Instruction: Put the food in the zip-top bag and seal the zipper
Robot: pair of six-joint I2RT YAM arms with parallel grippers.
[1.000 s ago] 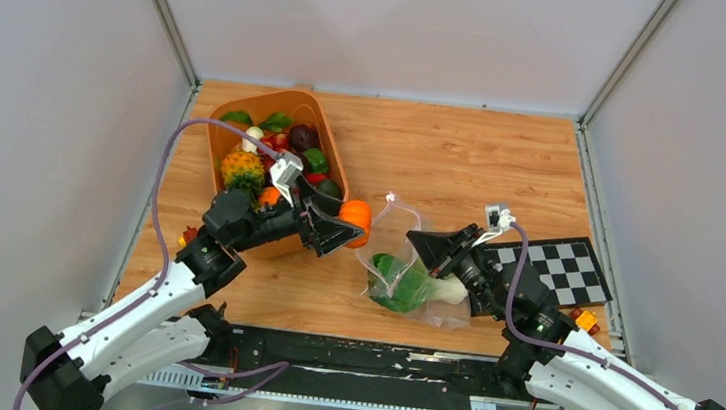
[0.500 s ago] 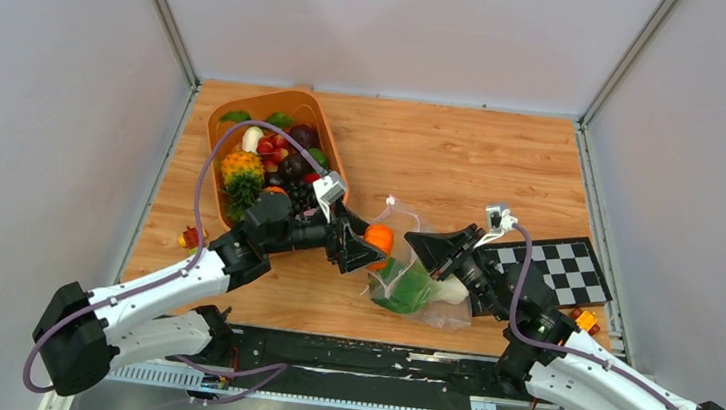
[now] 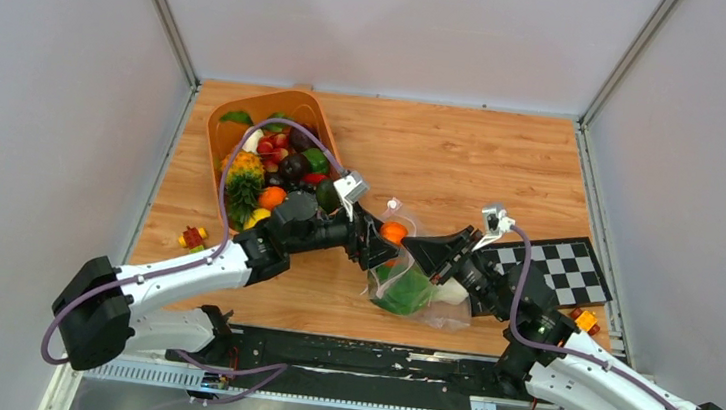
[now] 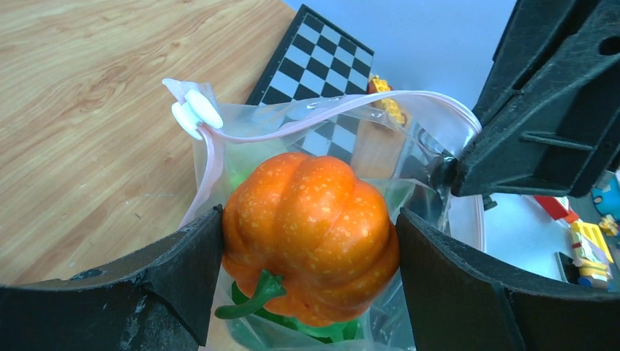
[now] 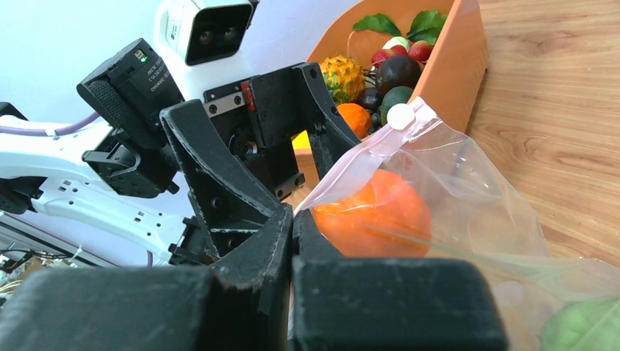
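In the middle of the top view, an orange pumpkin is held by the left pincer. In the left wrist view, the two black fingers are pressed against both sides of the pumpkin. The fingers are spread only as wide as the pumpkin. The pumpkin is held right at the open mouth of the zip-top bag, and in the right wrist view it is seen through the clear bag wall.

The right pincer is closed tight on the bag's top edge, so the mouth is held up and open. In the right wrist view, the pink zipper is pinched where the two fingers meet. In the left wrist view, the zipper runs in a loop around the mouth, with a white slider at the upper left.

Green food is lying in the bottom of the bag. More food is piled in the orange tub at the upper left. The two pincers are very close together, with little room between them.

Bare wooden table is seen at the upper right. A checkered board lies just to the right of the bag. A small toy lies near the table's left edge.
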